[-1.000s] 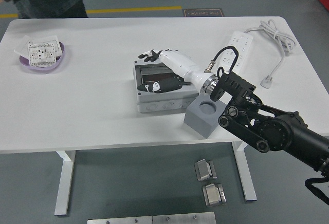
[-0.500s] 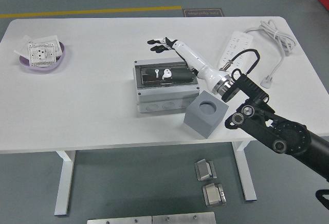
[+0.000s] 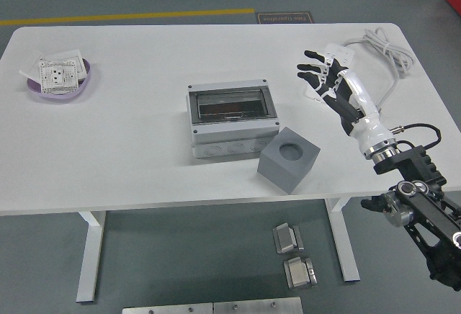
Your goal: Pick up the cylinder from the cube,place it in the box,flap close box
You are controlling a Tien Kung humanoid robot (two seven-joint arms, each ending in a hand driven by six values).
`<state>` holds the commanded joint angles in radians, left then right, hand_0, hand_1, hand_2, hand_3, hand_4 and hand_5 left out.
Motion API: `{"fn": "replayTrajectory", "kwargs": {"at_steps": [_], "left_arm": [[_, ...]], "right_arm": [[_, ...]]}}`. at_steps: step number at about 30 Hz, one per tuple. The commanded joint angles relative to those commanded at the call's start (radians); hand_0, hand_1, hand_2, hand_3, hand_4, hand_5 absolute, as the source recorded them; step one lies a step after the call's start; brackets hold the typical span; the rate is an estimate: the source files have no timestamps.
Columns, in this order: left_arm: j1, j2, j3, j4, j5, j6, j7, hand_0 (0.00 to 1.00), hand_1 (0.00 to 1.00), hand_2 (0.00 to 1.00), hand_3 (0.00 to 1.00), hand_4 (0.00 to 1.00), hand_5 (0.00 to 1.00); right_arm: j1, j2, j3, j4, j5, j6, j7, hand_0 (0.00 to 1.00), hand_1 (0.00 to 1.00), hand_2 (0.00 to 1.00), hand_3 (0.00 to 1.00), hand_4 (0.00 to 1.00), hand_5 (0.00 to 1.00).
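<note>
White tabletop (image 3: 130, 141) carries the box (image 3: 232, 118), flap shut, at nine o'clock from the right hand (image 3: 333, 87), whose fingers (image 3: 311, 69) are apart, holding nothing; cube (image 3: 289, 158) socket looks empty.

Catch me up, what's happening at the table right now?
Nothing is being held. The right hand is open, fingers spread, raised over the power strip at the table's right side, clear of the grey box. The box's dark flap looks shut. The grey cube beside it has an empty round socket. The left hand is out of view.
</note>
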<state>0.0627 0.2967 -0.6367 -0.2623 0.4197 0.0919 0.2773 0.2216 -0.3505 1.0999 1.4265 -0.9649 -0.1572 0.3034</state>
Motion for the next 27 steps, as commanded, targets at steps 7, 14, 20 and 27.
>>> {"fn": "replayTrajectory", "kwargs": {"at_steps": [7, 14, 20, 27], "left_arm": [[-0.025, 0.013, -0.014, -0.007, 0.021, -0.001, 0.002, 0.727, 0.725, 0.596, 0.792, 0.788, 0.351], [-0.039, 0.025, -0.132, -0.054, 0.146, 0.002, 0.001, 0.728, 0.723, 0.596, 0.792, 0.788, 0.351], [-0.058, 0.014, -0.186, -0.067, 0.216, 0.008, 0.004, 0.727, 0.721, 0.596, 0.793, 0.788, 0.351], [-0.084, 0.001, -0.174, -0.055, 0.229, 0.024, 0.019, 0.726, 0.720, 0.596, 0.792, 0.788, 0.351]], "right_arm": [[-0.025, 0.003, 0.042, -0.017, 0.071, 0.003, -0.002, 0.803, 0.722, 0.727, 0.778, 0.981, 0.621], [-0.028, -0.003, 0.050, -0.042, 0.175, 0.014, 0.003, 0.799, 0.721, 0.728, 0.770, 0.982, 0.629], [-0.037, -0.009, 0.078, -0.044, 0.206, 0.027, -0.007, 0.788, 0.712, 0.719, 0.741, 0.971, 0.663], [-0.044, -0.024, 0.103, -0.042, 0.166, 0.021, -0.021, 0.791, 0.708, 0.716, 0.721, 0.952, 0.699]]}}
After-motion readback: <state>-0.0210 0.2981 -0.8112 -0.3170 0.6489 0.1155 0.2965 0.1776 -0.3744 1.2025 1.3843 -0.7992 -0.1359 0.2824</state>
